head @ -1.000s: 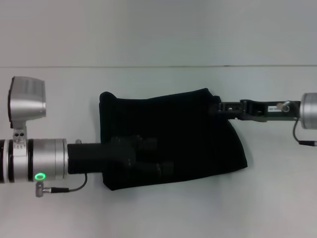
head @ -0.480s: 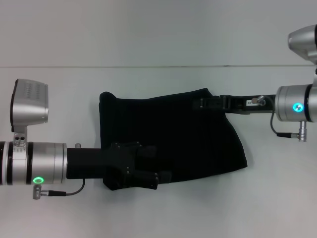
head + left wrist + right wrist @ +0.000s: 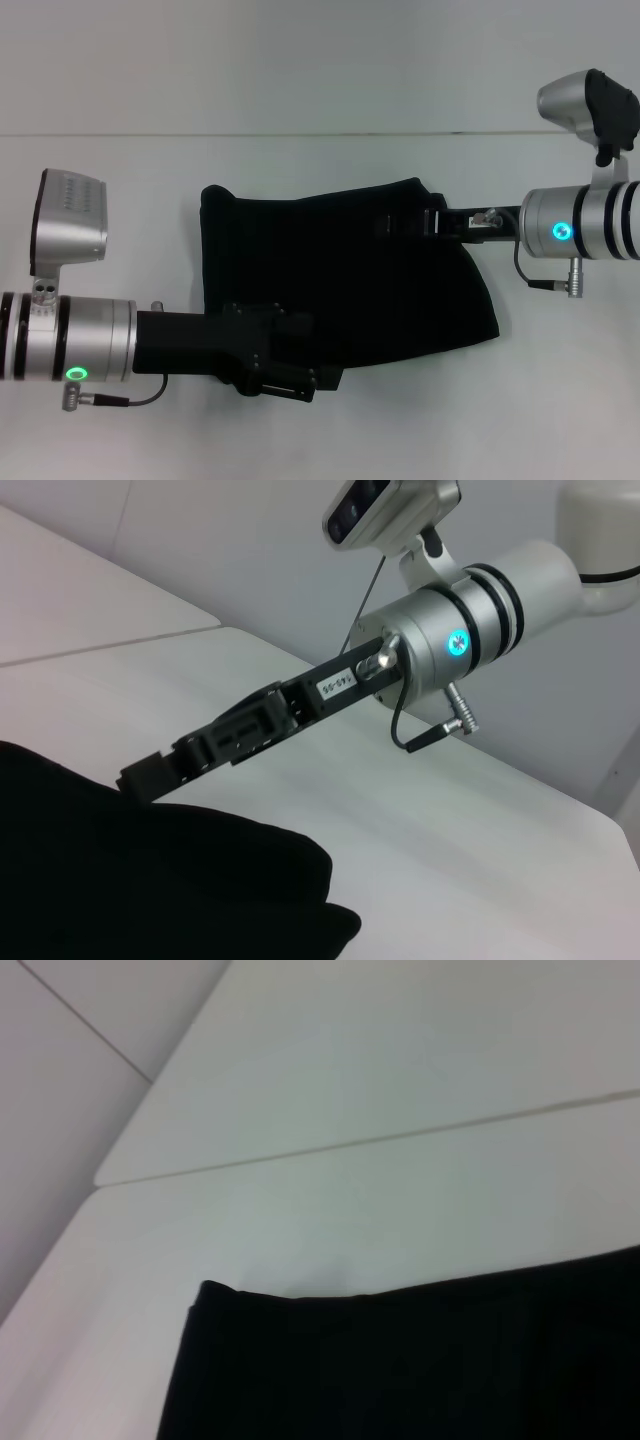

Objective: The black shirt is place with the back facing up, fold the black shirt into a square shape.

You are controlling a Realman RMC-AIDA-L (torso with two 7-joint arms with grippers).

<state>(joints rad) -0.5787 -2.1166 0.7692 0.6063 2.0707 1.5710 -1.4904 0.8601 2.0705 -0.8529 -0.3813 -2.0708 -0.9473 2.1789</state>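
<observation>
Right gripper [image 3: 392, 224] farther over black shirt [image 3: 340, 280].

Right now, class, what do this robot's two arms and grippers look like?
Both arms end in silver cylindrical wrists with black bands, thin black cables and silver camera housings. The left gripper is matte black, its wrist ring lit green. The right gripper is black with a small white label, its ring lit blue.

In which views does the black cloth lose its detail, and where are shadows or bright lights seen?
Head view: the black shirt is flat dark, the left tool merges into it. Left wrist view: the right tool, lit ring blue. Right wrist view: soft, no hard shadows.
</observation>
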